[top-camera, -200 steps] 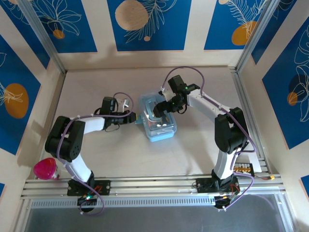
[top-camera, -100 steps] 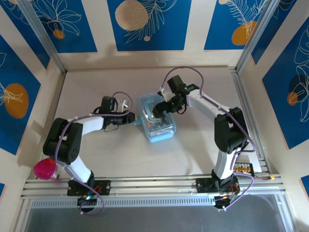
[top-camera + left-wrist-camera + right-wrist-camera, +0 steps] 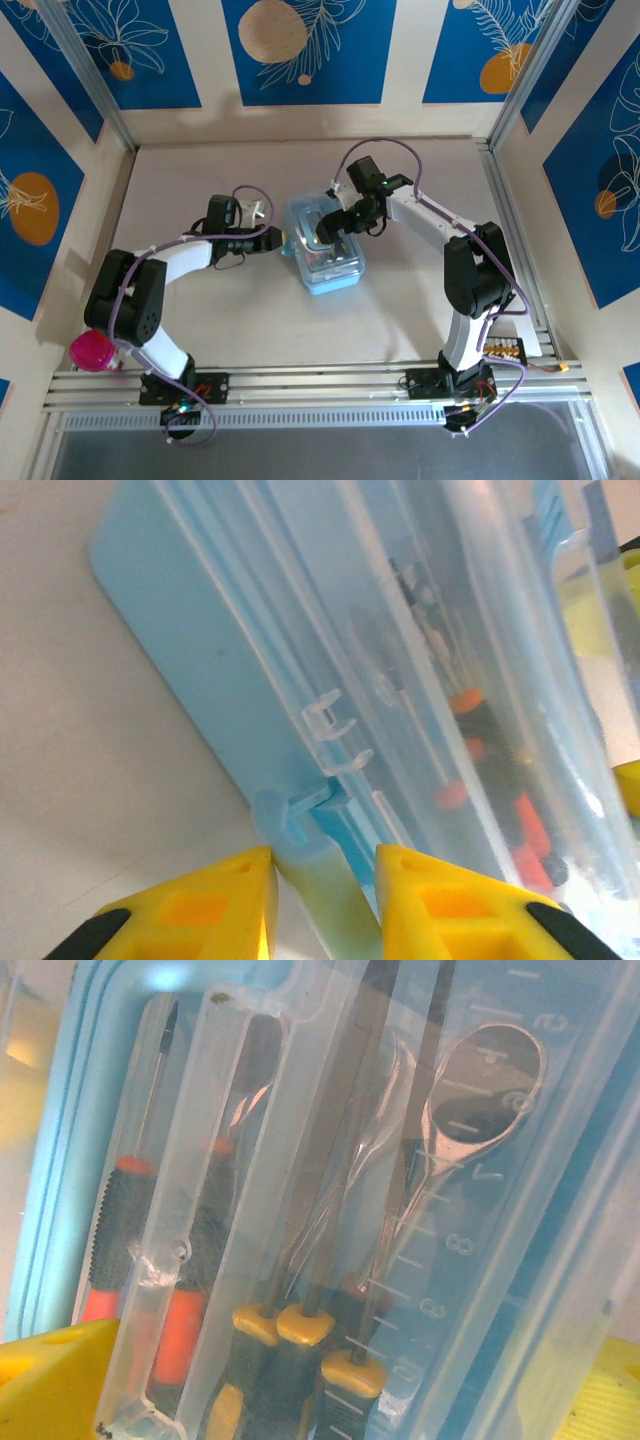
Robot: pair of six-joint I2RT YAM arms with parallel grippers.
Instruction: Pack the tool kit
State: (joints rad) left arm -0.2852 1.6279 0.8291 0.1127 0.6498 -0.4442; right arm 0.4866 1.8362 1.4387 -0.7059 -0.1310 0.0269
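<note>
So left gripper (image 3: 325, 865) straddles the latch tab (image 3: 300, 815) on the translucent light-blue plastic case (image 3: 335, 270), can't tell if it's squeezing tbh; right gripper (image 3: 330, 1370) is wide open over the clear lid (image 3: 500, 1210).

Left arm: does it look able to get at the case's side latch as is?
Likely yes: the left gripper sits at the case edge, jaws either side of the latch, nothing blocking.

Overhead view looks down; wrist views closely face case (image 3: 335, 272).
</note>
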